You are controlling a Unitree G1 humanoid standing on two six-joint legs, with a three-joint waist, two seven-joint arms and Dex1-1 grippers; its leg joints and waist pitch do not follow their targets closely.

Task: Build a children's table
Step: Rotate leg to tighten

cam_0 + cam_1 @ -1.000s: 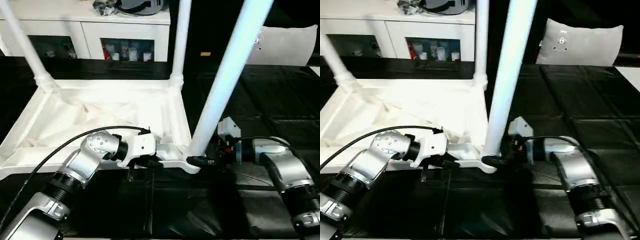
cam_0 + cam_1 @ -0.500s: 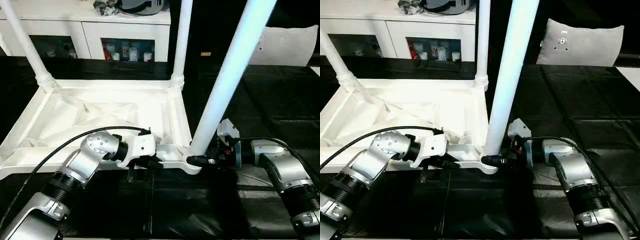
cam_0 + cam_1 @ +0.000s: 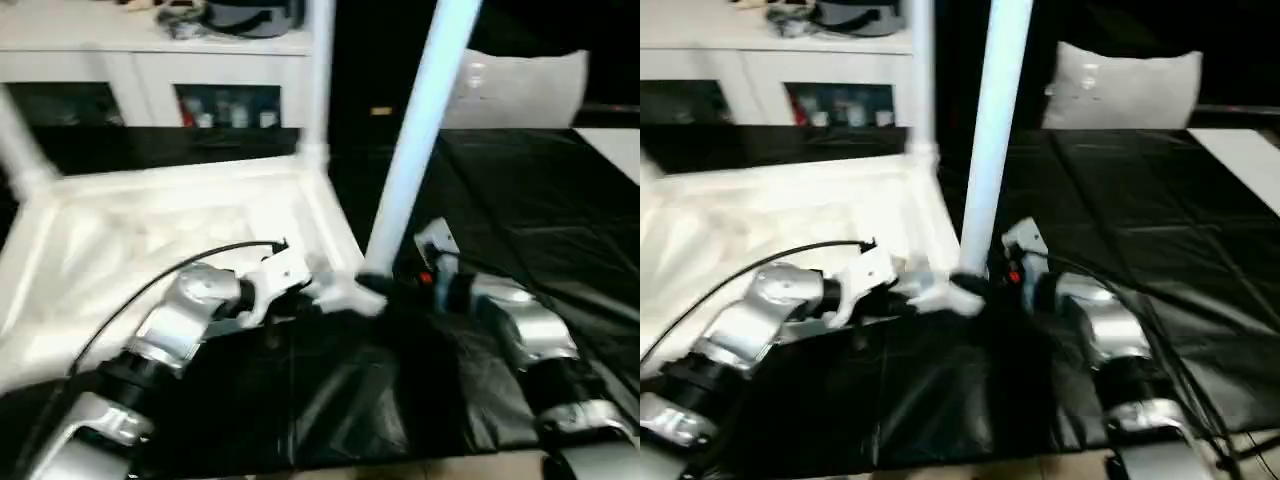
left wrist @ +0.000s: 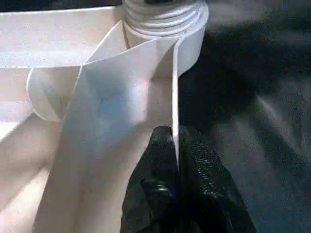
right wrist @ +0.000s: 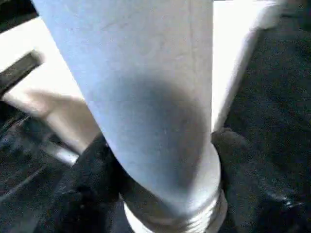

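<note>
The children's table lies upside down, its white ribbed top on the black floor mat. One leg stands in the far right corner socket and another at the far left. A third leg rises from the near right corner socket, leaning slightly right. My right gripper is shut on that leg's base, a black finger pressed to its side. My left gripper is shut on the thin rim wall of the top, just beside that socket.
A white cabinet with glass doors stands behind the table, with dark items on top. A grey cushion leans at the back right. Black padded mat covers the floor to the right and in front.
My right gripper's fingers have closed in on the base of the near right leg. The left gripper keeps its hold on the rim. The whole view has shifted with the camera.
</note>
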